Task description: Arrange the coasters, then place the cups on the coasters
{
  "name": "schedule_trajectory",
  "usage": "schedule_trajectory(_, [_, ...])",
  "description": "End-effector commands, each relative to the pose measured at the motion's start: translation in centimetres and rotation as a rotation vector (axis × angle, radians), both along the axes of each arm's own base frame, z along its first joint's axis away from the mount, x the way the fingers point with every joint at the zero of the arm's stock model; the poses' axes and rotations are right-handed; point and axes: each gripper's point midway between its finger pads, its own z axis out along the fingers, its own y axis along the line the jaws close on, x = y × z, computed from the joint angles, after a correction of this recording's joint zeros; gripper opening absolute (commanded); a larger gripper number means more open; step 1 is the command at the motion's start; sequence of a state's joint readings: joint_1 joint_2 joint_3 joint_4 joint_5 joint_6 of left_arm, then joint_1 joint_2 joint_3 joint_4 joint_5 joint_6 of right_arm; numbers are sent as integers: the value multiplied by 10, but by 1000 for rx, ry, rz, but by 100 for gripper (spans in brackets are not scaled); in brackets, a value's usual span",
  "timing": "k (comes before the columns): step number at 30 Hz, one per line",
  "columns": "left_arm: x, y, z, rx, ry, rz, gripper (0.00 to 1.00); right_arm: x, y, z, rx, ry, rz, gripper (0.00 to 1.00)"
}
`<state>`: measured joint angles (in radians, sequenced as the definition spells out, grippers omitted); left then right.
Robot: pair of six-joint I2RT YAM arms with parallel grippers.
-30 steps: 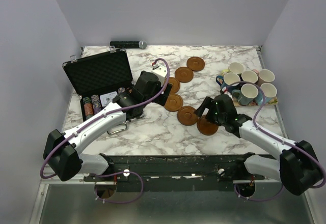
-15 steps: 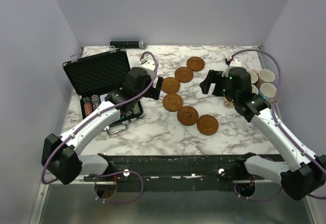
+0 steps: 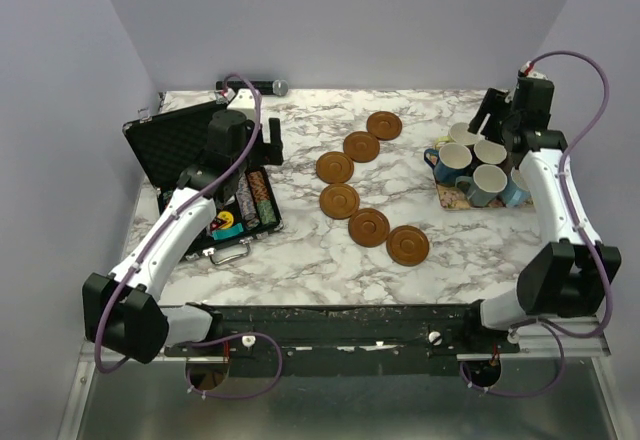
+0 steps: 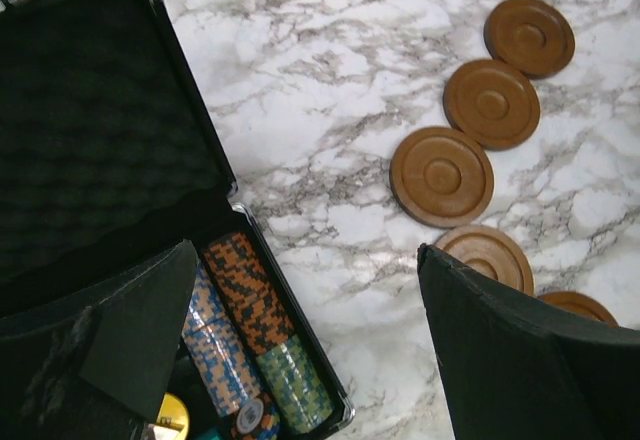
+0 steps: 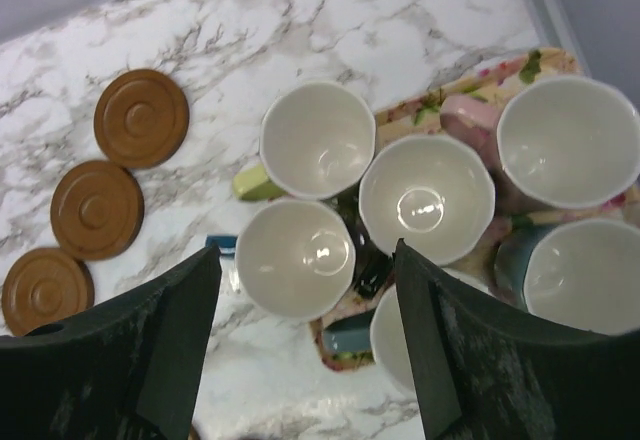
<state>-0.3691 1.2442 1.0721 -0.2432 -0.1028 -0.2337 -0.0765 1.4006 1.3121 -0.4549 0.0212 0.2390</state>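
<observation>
Found right gripper [image 5: 303, 260] spread and empty, directly above cups [image 5: 427, 198] clustered on floral tray [image 5: 432, 110]. Noted coasters [image 3: 369, 226] in bent row well to its left, bare. Judged it nearer to cups; left gripper [image 4: 305, 260], spread empty, well apart over case [image 4: 100, 130].

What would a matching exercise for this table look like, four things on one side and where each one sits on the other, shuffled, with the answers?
Things:
1. coasters
2. cups
3. chips
4. black cylinder

Places:
A. in the open case
B. at the far edge of the table
C. in a bent line mid-table
D. bunched together at the right

Pairs: 1-C, 2-D, 3-A, 4-B
</observation>
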Motion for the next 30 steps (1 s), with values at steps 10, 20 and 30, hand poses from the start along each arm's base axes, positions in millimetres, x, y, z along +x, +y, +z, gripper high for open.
schedule_trajectory(10, [48,-24,28,-120,56,-8,99,66,-39,-37,-3,276,-75,56])
schedule_trajectory(20, [52,-37,8,-134,144,-48,99,94,-54,-83,-148,385,48,52])
schedule_trajectory(30, [60,-35,3,-88,161,-42,99,104,-59,-116,-180,453,82,47])
